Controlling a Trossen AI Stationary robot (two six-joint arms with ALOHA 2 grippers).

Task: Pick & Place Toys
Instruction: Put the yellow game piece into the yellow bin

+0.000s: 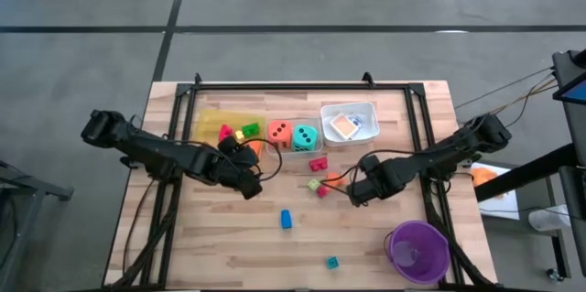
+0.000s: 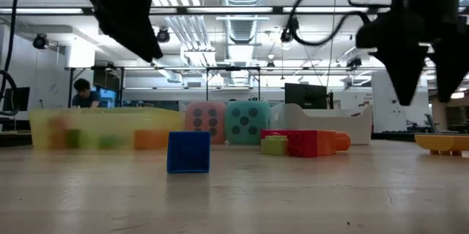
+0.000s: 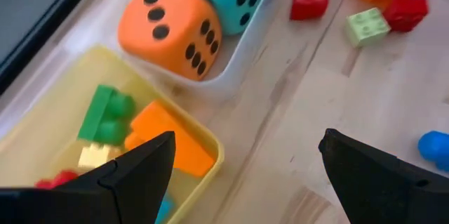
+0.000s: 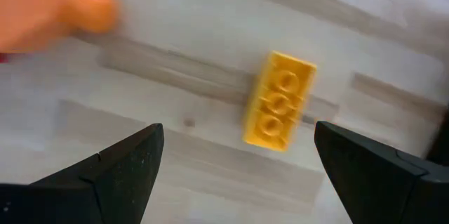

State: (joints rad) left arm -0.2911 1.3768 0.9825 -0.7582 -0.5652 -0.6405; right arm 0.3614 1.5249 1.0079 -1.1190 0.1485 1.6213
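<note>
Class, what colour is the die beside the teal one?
Orange die with black dots, clearest in the left wrist view.

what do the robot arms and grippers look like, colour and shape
Both arms are black, chunky, jointed segments with thin black cables looping alongside. The left gripper and right gripper each have two dark, matte, wedge-shaped fingers tapering to a point. No markings are visible.
</note>
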